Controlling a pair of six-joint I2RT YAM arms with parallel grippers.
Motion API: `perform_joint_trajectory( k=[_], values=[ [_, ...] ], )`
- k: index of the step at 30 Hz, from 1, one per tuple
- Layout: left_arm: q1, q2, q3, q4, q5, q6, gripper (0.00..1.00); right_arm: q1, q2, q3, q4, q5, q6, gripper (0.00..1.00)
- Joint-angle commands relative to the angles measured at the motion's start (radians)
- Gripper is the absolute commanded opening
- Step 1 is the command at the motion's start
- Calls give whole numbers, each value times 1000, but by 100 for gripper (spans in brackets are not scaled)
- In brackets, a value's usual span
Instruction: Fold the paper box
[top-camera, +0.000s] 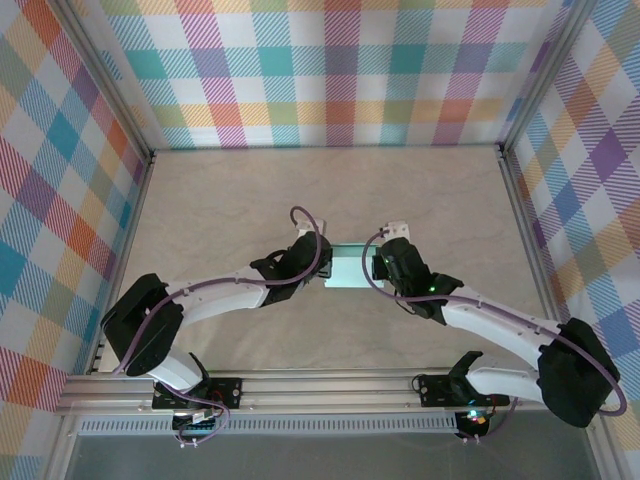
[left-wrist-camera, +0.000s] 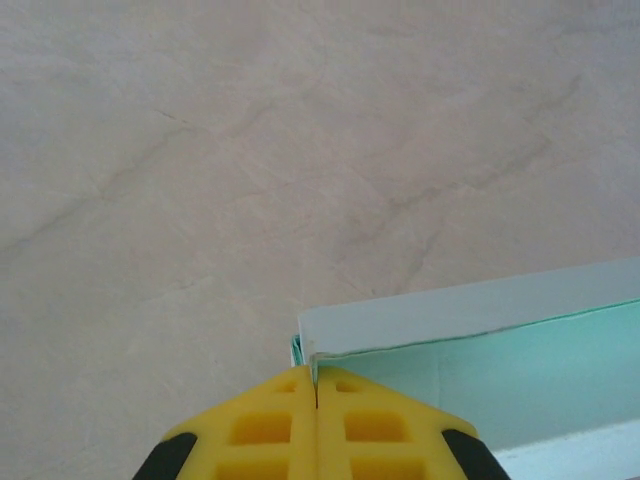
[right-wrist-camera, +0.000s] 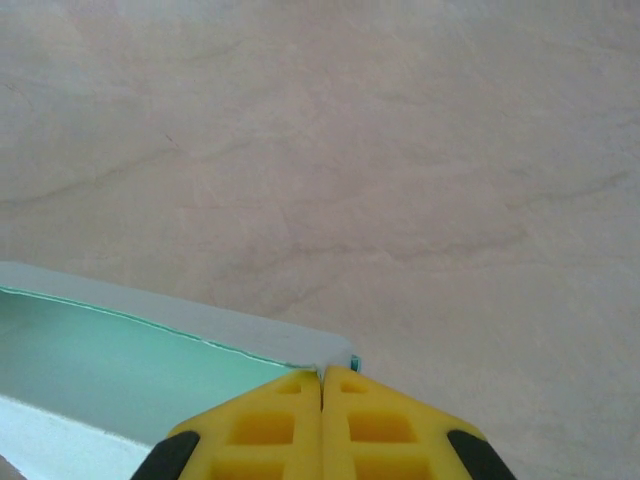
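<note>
The paper box (top-camera: 348, 265) is pale mint card, held between the two arms over the middle of the table. In the left wrist view its left end wall (left-wrist-camera: 312, 352) runs between the yellow fingers (left-wrist-camera: 270, 425), and my left gripper (left-wrist-camera: 316, 385) is shut on it; the mint inside (left-wrist-camera: 520, 370) opens to the right. In the right wrist view my right gripper (right-wrist-camera: 322, 378) is shut on the box's right end corner (right-wrist-camera: 335, 362), with the mint inside (right-wrist-camera: 110, 360) stretching left. From above, the left gripper (top-camera: 322, 262) and right gripper (top-camera: 376, 265) pinch opposite ends.
The beige marbled tabletop (top-camera: 330, 190) spreads behind the box. Plaid walls (top-camera: 330, 70) close in the back and both sides, with metal frame posts (top-camera: 525, 220) at the edges. An aluminium rail (top-camera: 330, 385) carrying the arm bases runs along the near edge.
</note>
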Motion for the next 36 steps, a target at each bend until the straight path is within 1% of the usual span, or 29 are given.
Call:
perform_joint_trajectory(
  k=[1, 5, 9, 16, 19, 26, 34, 36],
  values=[
    [-18, -36, -9, 110, -32, 37, 0, 16, 16, -10, 161, -37, -55, 5],
    [-18, -30, -5, 126, -68, 57, 0, 16, 47, -3, 211, -38, -90, 5],
    [-18, -18, 6, 155, -98, 112, 0, 15, 93, 23, 255, -38, -125, 5],
    [-18, 8, -18, 256, -135, 189, 0, 11, 171, 36, 365, -55, -147, 5],
    [-18, 25, -40, 297, -129, 185, 0, 9, 208, 19, 417, -57, -148, 4],
    [-18, 44, -116, 402, -118, 169, 0, 10, 238, -11, 454, -75, -136, 5],
    [-19, 49, -135, 408, -108, 174, 0, 10, 242, -45, 437, -84, -50, 8],
    [-19, 51, -137, 407, -106, 177, 0, 10, 234, -50, 428, -84, -47, 11]
  ],
)
